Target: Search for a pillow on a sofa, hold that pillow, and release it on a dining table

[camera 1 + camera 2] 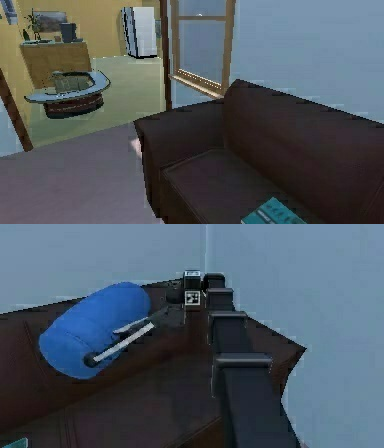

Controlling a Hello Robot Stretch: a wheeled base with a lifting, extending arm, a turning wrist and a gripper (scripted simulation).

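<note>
A blue cylinder-shaped pillow (95, 324) lies against the backrest of a dark brown sofa (150, 394). My arm (240, 374) rises from the bottom edge, and the gripper (105, 346) reaches left with its thin fingers (130, 339) across the pillow's front. I cannot tell whether the gripper holds the pillow, as the sofa is right behind it. The same sofa (260, 140) takes up the forward view's right half. A round table (68, 90) with a few things on it stands far off at the forward view's left.
A teal flat thing (270, 212) lies on the sofa seat. A wood-framed window or door (200, 45) stands behind the sofa. A white fridge (140, 32) and a wooden cabinet (55, 58) with a plant are at the back. Open floor (70, 170) lies left of the sofa.
</note>
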